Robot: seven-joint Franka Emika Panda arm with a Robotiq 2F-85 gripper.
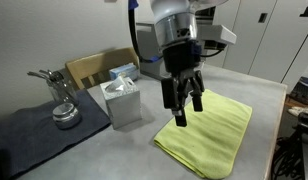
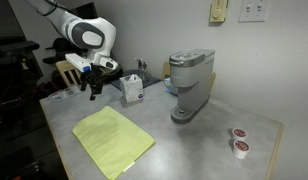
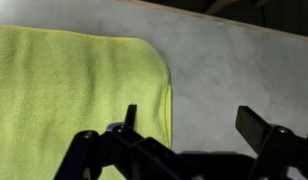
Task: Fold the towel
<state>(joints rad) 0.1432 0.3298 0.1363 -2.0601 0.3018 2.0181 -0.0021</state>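
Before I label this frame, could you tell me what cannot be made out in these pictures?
Towel: wrist view, cut off at the left edge, lower part hidden by the gripper.
Metal object on the dark mat: exterior view, too blurred to identify.
Two pods beside the coffee maker: exterior view, lids too small to read.

In an exterior view, a grey tissue box stands left of centre on the grey table. A wooden chair is behind it, and a dark grey mat at the lower left bears a shiny metal object. In an exterior view, a silver pod coffee machine stands right of centre, with two coffee pods at the lower right.
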